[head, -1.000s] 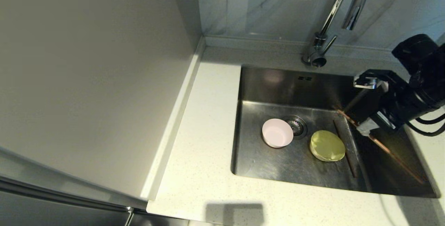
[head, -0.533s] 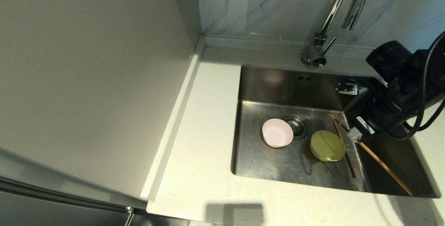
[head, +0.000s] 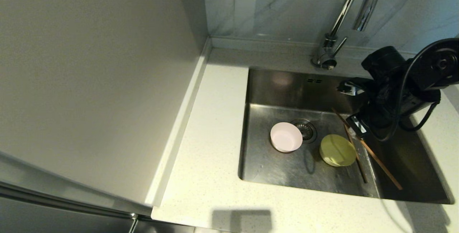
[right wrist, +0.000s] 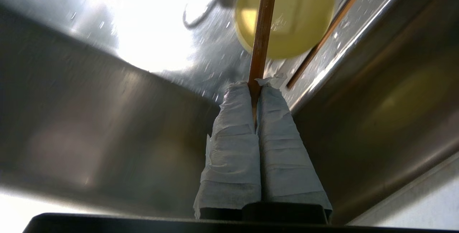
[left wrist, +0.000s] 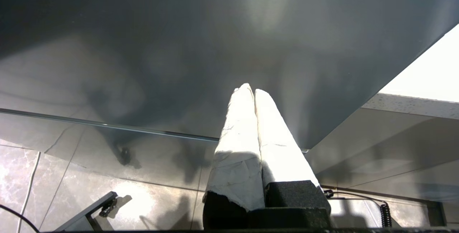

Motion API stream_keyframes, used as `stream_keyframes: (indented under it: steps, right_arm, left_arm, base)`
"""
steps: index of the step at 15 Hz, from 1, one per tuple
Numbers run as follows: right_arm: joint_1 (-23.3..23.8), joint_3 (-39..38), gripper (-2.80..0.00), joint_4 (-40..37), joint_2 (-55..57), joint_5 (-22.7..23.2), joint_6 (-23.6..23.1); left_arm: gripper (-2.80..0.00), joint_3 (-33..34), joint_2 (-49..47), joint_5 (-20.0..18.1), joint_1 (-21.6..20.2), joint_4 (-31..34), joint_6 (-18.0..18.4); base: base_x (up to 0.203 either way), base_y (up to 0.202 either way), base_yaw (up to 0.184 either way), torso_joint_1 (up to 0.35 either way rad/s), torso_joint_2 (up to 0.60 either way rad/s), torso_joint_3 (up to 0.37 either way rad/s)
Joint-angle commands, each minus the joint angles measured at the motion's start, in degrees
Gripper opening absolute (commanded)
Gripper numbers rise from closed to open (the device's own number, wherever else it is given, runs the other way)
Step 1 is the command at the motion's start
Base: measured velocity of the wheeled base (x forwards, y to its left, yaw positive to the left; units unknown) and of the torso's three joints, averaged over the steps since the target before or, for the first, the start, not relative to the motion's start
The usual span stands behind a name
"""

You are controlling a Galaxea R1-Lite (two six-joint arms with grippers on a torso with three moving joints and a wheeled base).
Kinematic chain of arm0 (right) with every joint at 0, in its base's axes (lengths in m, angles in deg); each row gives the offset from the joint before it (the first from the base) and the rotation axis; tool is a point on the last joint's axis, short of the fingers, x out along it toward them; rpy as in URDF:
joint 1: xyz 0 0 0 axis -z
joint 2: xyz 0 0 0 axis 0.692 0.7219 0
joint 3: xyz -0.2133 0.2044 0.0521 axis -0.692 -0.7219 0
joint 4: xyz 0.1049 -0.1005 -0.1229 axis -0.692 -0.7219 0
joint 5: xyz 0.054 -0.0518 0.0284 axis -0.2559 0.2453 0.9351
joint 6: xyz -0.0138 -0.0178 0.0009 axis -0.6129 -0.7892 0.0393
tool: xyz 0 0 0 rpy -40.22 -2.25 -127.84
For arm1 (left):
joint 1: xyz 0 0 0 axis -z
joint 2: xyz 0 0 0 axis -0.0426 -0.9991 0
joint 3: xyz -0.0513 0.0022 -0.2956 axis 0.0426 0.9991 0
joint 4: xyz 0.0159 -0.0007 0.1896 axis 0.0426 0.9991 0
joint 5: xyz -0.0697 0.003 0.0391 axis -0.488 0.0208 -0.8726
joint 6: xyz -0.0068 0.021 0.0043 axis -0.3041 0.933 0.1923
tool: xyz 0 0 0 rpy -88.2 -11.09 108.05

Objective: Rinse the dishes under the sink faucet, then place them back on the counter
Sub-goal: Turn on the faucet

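Observation:
In the head view my right gripper [head: 355,122] hangs over the right side of the sink [head: 287,86], shut on a brown chopstick [head: 380,166] that slants above the basin. The right wrist view shows the taped fingertips [right wrist: 233,93] of that gripper [right wrist: 256,84] pinching this chopstick [right wrist: 263,28]. Below it sits the yellow-green bowl [right wrist: 297,21] [head: 337,150]. A second chopstick [head: 356,157] [right wrist: 330,32] lies on the sink floor beside that bowl. The pink bowl [head: 285,137] rests by the drain. The chrome faucet [head: 353,7] rises behind the sink. My left gripper [left wrist: 251,89] is shut and empty, parked low before a dark cabinet front.
The speckled counter [head: 215,118] runs along the left and front of the sink. A tall pale panel [head: 89,82] borders it on the left, and the tiled wall [head: 269,7] stands behind. The round strainer drain [head: 306,129] lies next to the pink bowl.
My right arm has swung left, further over the sink, carrying the chopstick with it. The bowls and the lying chopstick have stayed put.

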Motion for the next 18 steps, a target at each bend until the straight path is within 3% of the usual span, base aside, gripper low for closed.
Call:
stream_keyframes:
  steps: [1,7,12,13,18]
  right_arm:
    - [-0.02,-0.14,-2.80,1.89,3.23,-1.47,0.00]
    - [0.49,-1.23,-2.80,15.32,10.53,-7.79,-0.02]
    - [1.04,-0.84,-2.80,16.47,12.74,-9.47,-0.06]
    - [1.04,-0.67,0.00,16.68,13.08,-9.72,0.03]
    - [2.42,-0.99,0.00,19.39,12.14,-11.00,0.03]
  left_arm:
    - [-2.80,0.00,0.18,0.00,0.00,-0.02,-0.02]
    - [-2.80,0.00,0.18,0.00,0.00,-0.02,-0.02]
    - [-2.80,0.00,0.18,0.00,0.00,-0.02,-0.02]
    - [-2.80,0.00,0.18,0.00,0.00,-0.02,-0.02]
    - [-2.80,0.00,0.18,0.00,0.00,-0.02,-0.02]
  base:
    - [0.000,0.000,0.000,0.000,0.00,0.000]
    - [0.000,0.000,0.000,0.000,0.00,0.000]
    - [0.000,0.000,0.000,0.000,0.00,0.000]
    - [0.000,0.000,0.000,0.000,0.00,0.000]
    - [0.000,0.000,0.000,0.000,0.00,0.000]
